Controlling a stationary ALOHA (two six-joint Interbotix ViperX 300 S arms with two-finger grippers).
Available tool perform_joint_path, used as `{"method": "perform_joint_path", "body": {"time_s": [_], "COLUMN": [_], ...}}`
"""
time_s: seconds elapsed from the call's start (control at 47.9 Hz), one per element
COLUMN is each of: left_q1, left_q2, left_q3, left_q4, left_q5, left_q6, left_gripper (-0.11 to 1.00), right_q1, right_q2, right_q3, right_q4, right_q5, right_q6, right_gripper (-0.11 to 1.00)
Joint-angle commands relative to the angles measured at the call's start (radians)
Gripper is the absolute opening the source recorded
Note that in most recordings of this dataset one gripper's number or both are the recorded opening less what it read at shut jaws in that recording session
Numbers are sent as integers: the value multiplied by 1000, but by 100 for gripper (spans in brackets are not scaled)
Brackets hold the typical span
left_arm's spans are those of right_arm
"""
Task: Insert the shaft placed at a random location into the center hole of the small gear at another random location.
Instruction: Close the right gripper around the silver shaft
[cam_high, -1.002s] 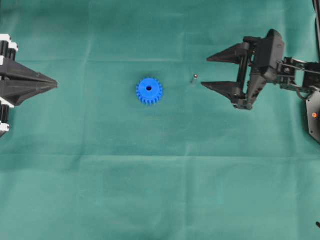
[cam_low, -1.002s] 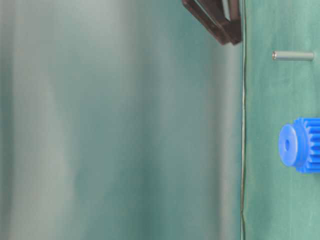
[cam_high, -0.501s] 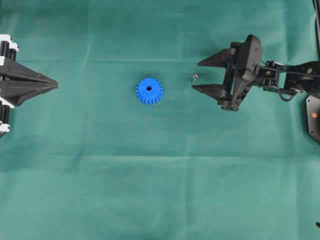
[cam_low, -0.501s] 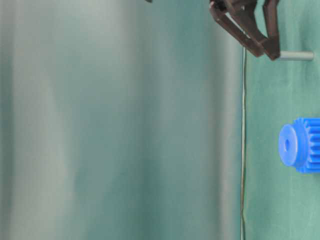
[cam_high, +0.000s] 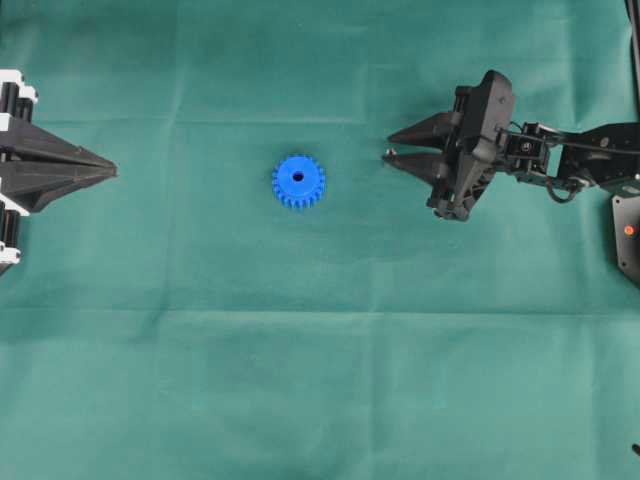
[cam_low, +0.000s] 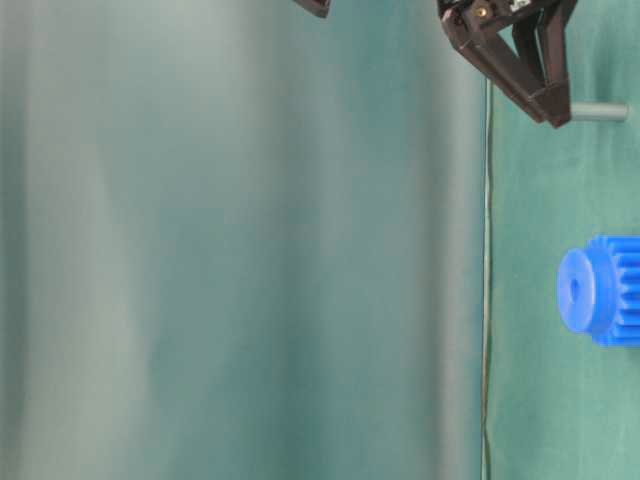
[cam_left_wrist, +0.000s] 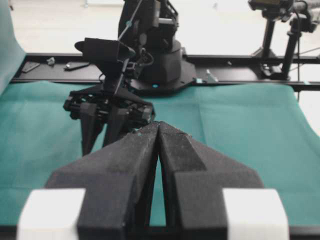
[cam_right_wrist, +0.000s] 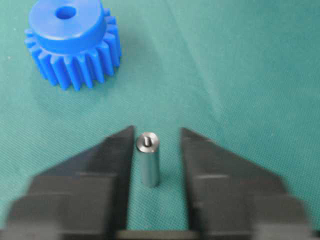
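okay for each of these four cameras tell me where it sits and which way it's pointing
Overhead: above, looking straight down; left claw and right claw show.
Table-level: at cloth height, picture turned sideways, facing the small gear and shaft; right claw's fingers show.
Left wrist: on the left arm, looking across the table at the opposite arm over its closed claw.
Right wrist: on the right arm, looking down between its fingers.
Shared: right wrist and table-level both show shaft and gear.

Bench (cam_high: 320, 400) draped in green cloth, faint fold creases crossing it. Black rail (cam_left_wrist: 240, 75) along far edge. Pale bright floor (cam_left_wrist: 225, 30) beyond; dark stands at far right corner.
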Motion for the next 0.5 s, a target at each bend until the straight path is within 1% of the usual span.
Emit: {"method": "perform_joint_path", "body": {"time_s": [0.0, 0.042, 0.063, 0.48], "left_q1": [-2, -2, -2, -2], "left_q2": [8, 8, 6, 8], "left_q3": [-20, -20, -20, -20], "left_q4": [3, 2, 2, 3], "left_q5": [-5, -5, -5, -5], "left_q6": [0, 0, 0, -2], "left_gripper": [0, 0, 0, 0], "right_q1": [-5, -5, -5, -3], "right_q2": [-9, -9, -9, -31], "right_q3": [-15, -15, -15, -21], "right_q4": [0, -2, -2, -2], "right_q5": [-20, -18, -18, -3], "right_q6": [-14, -14, -14, -6], "right_gripper": [22, 14, 13, 13]}}
